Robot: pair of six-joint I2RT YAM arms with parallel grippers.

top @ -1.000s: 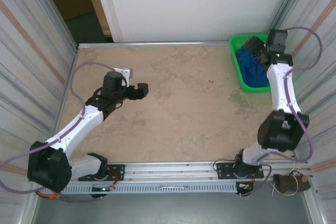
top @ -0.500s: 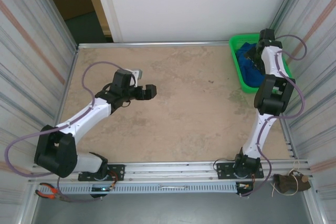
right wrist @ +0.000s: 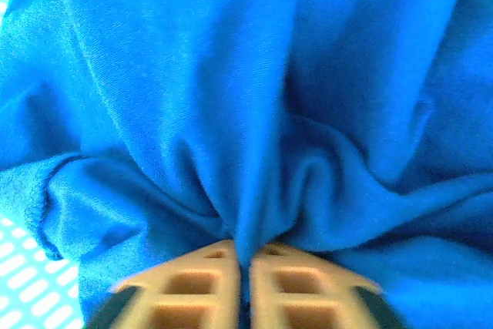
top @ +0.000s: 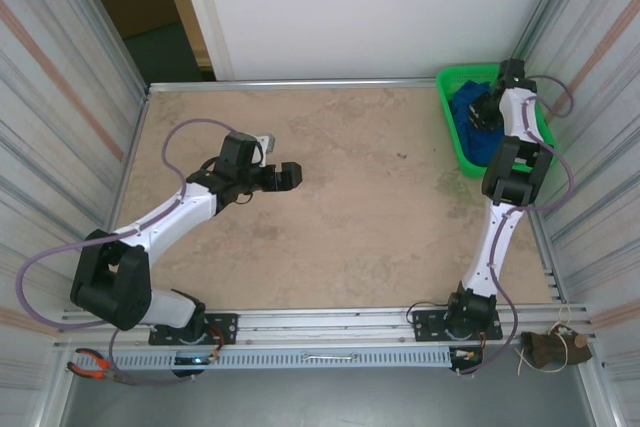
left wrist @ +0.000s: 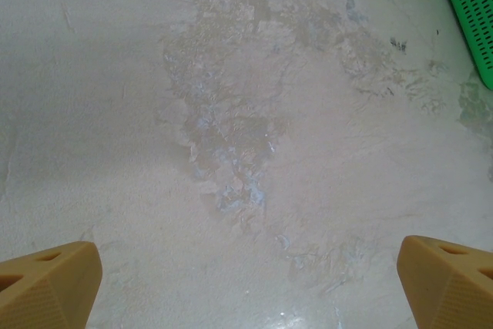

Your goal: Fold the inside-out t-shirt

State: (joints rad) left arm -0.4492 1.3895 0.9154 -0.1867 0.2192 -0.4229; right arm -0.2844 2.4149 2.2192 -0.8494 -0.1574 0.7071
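Note:
The royal-blue inside-out t-shirt (top: 472, 119) lies bunched in the green mesh basket (top: 452, 137) at the table's far right corner. My right gripper (top: 487, 112) reaches down into that basket; in the right wrist view a pinched ridge of the t-shirt (right wrist: 231, 113) runs down between the two tan fingers (right wrist: 192, 287), so the right gripper (right wrist: 243, 263) is shut on the cloth. My left gripper (top: 288, 176) hovers over bare table left of centre, open, its tan fingertips (left wrist: 46, 283) far apart at the lower corners of the left wrist view with only tabletop between them.
Corrugated metal walls close in both sides of the beige tabletop (top: 360, 207). A corner of the green basket (left wrist: 470, 21) edges into the left wrist view at the upper right. Orange-handled pliers (top: 95, 364) lie below the front rail.
My right gripper has gone down into the basket and closed on the shirt. The left arm has stretched a little farther right over the table, still open.

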